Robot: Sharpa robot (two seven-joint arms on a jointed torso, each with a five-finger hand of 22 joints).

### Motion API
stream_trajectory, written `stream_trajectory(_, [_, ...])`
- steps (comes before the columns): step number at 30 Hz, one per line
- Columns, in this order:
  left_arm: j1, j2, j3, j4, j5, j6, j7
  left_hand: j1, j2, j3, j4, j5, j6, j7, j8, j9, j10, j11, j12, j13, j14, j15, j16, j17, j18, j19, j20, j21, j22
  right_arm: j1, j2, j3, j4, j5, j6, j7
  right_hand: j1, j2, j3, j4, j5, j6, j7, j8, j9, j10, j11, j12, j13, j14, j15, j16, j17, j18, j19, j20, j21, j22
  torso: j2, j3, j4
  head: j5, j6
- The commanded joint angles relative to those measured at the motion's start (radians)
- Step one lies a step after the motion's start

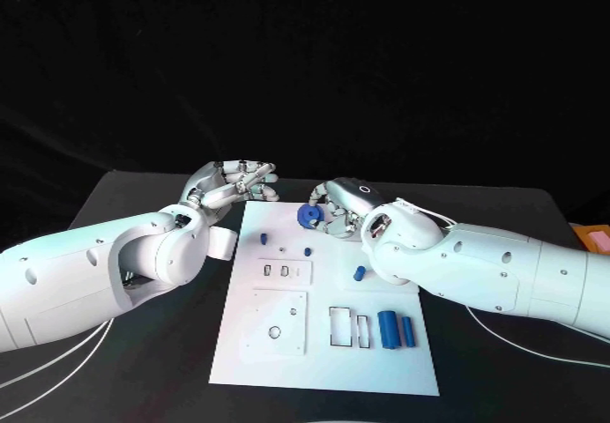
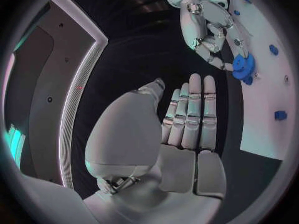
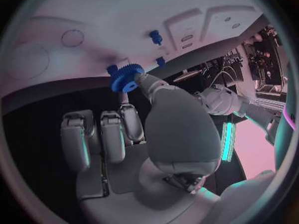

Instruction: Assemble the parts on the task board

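- I count one task board (image 1: 324, 344), a white plate lying flat in the middle of my black table (image 1: 140, 352).
- On it I count two blue cylinders (image 1: 397, 330) side by side near the board's near right corner, next to a rectangular cutout.
- I also see three small blue pegs: one (image 1: 262, 237) toward the far left of the board, one (image 1: 307, 252) nearer the middle, and one (image 1: 360, 272) just beside my right forearm.
- One blue gear (image 1: 309, 214) sits at the far edge of the board; its toothed rim is plain in the right wrist view (image 3: 126, 77).
- The board carries several raised white panels with slots and round holes; the one nearest me has two ringed holes, one large and one small.
- The table is matte black, and behind it the room is dark; an orange object (image 1: 593, 236) shows at the right edge of the head view.
- My right hand (image 1: 343, 204) is at the far edge of the board, pinching the gear between thumb and a fingertip while the other fingers curl below it.
- My left hand (image 1: 233, 185) hovers over the bare table just off the board's far left corner, near the gear but apart from it; in the left wrist view its fingers (image 2: 193, 117) lie straight and together, holding nothing.
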Motion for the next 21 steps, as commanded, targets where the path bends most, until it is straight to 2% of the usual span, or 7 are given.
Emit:
stream_trajectory(1, [0.001, 0.003, 0.001, 0.001, 0.002, 0.009, 0.01, -0.005, 0.0, 0.007, -0.001, -0.005, 0.003, 0.004, -0.006, 0.001, -0.006, 0.002, -0.005, 0.001, -0.009, -0.001, 0.004, 0.001, 0.011, -0.008, -0.001, 0.005, 0.001, -0.007, 0.013, -0.001, -0.014, -0.022, 0.033, -0.009, -0.001, 0.007, 0.005, 0.0, 0.001, 0.013, -0.012, 0.003, 0.007, 0.001, 0.001, 0.002, -0.001, 0.097, -0.007, 0.005, 0.238, -0.012, 0.081, -0.005, 0.002, 0.232, 0.0, 0.0001, 0.0007, 0.002, -0.001])
stream_trajectory(4, [0.001, 0.003, 0.001, 0.0, 0.002, 0.01, 0.007, -0.005, 0.0, 0.007, -0.001, -0.005, 0.003, 0.004, -0.006, 0.001, -0.006, 0.002, -0.005, 0.001, -0.009, -0.001, 0.004, 0.001, 0.011, -0.008, -0.001, 0.005, 0.001, -0.014, 0.021, -0.001, -0.022, -0.022, 0.038, -0.009, -0.001, 0.008, 0.009, 0.0, 0.002, 0.013, -0.012, 0.003, 0.007, 0.002, 0.001, 0.003, 0.0, 0.097, -0.007, 0.005, 0.238, -0.012, 0.08, -0.005, 0.002, 0.232, -0.001, 0.0, -0.0002, 0.004, -0.004])
stream_trajectory(8, [0.001, 0.004, 0.001, -0.002, 0.002, 0.009, 0.006, -0.004, 0.0, 0.008, -0.002, -0.004, 0.003, 0.004, -0.007, 0.001, -0.006, 0.002, -0.005, 0.001, -0.01, -0.001, 0.004, 0.002, 0.011, -0.008, -0.001, 0.006, 0.001, -0.02, 0.033, -0.002, -0.032, -0.022, 0.043, -0.009, -0.001, 0.008, 0.009, 0.0, 0.002, 0.013, -0.012, 0.003, 0.007, 0.002, 0.001, 0.003, 0.0, 0.097, -0.007, 0.005, 0.238, -0.012, 0.08, -0.005, 0.002, 0.232, -0.001, 0.0004, -0.0047, 0.009, -0.002])
stream_trajectory(13, [0.001, 0.007, 0.001, -0.003, 0.002, 0.009, 0.004, -0.004, 0.0, 0.008, -0.002, -0.004, 0.003, 0.004, -0.007, 0.001, -0.006, 0.002, -0.005, 0.001, -0.01, -0.001, 0.004, 0.002, 0.011, -0.008, -0.001, 0.006, 0.001, -0.023, 0.046, -0.002, -0.045, -0.02, 0.05, -0.008, -0.001, 0.009, 0.01, 0.0, 0.003, 0.013, -0.012, 0.002, 0.007, 0.001, 0.001, 0.003, 0.0, 0.097, -0.007, 0.005, 0.239, -0.013, 0.081, -0.005, 0.003, 0.233, -0.001, 0.0011, -0.0017, 0.011, -0.002])
stream_trajectory(21, [0.001, 0.008, 0.001, -0.005, 0.002, 0.007, 0.003, -0.004, 0.0, 0.008, -0.002, -0.004, 0.003, 0.004, -0.007, 0.001, -0.006, 0.002, -0.005, 0.001, -0.01, -0.001, 0.004, 0.002, 0.011, -0.008, -0.001, 0.006, 0.001, -0.026, 0.059, -0.003, -0.066, -0.016, 0.055, -0.004, -0.007, 0.004, 0.013, 0.0, 0.0, 0.007, -0.009, -0.002, 0.005, -0.004, 0.003, -0.001, -0.005, 0.096, -0.006, 0.004, 0.236, -0.011, 0.078, -0.004, 0.0, 0.229, -0.001, 0.0004, -0.003, 0.012, -0.001])
